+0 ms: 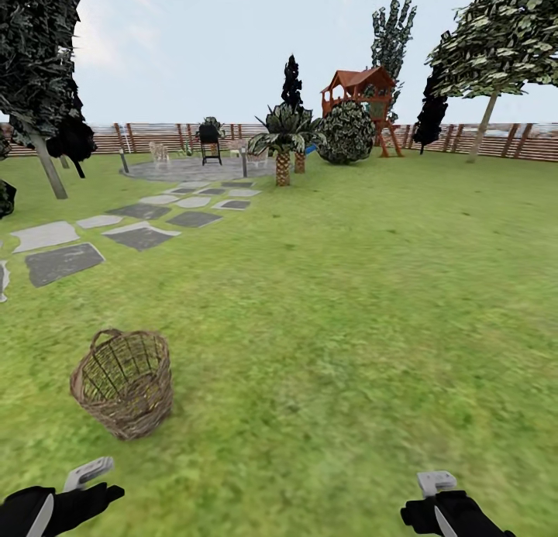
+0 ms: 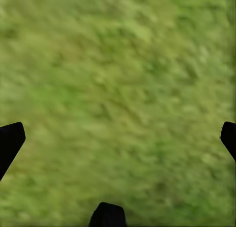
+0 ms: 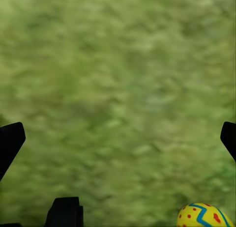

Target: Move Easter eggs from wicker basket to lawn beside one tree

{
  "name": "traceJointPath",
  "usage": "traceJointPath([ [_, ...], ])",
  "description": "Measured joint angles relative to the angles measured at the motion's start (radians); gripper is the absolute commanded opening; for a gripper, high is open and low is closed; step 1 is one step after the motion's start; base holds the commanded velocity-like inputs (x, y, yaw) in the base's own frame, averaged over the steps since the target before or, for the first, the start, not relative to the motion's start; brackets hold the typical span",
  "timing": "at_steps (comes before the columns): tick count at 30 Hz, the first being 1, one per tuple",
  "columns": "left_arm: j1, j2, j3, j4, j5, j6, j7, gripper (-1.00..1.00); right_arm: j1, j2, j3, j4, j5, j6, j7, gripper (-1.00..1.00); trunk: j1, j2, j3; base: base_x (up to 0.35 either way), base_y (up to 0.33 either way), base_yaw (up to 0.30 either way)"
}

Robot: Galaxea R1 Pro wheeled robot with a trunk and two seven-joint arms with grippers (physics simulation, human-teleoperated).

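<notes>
The lawn (image 1: 349,304) spreads wide, with the tilted wicker basket (image 1: 124,382) at eight o'clock in the head view. Both the left claw (image 2: 118,138) and right claw (image 3: 118,138) hang spread wide and empty over grass, and one Easter egg (image 3: 204,215) lies at five o'clock in the right wrist view.

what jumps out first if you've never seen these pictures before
The wicker basket stands out first, tilted on the lawn near the left gripper, and I see no eggs in it. Next, a yellow Easter egg with a blue zigzag and red dots lies on the grass at the edge of the right wrist view. Far off, the red-roofed playhouse stands by the fence.
</notes>
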Motion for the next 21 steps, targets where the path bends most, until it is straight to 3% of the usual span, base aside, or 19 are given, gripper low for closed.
traceJointPath([
  [21,0.000,-0.006,0.000,-0.001,-0.002,0.000,0.000,1.00,0.000,0.003,0.000,0.000,0.000,0.000,0.000,1.00,-0.077,0.140,0.063,0.000,0.000,0.000],
])
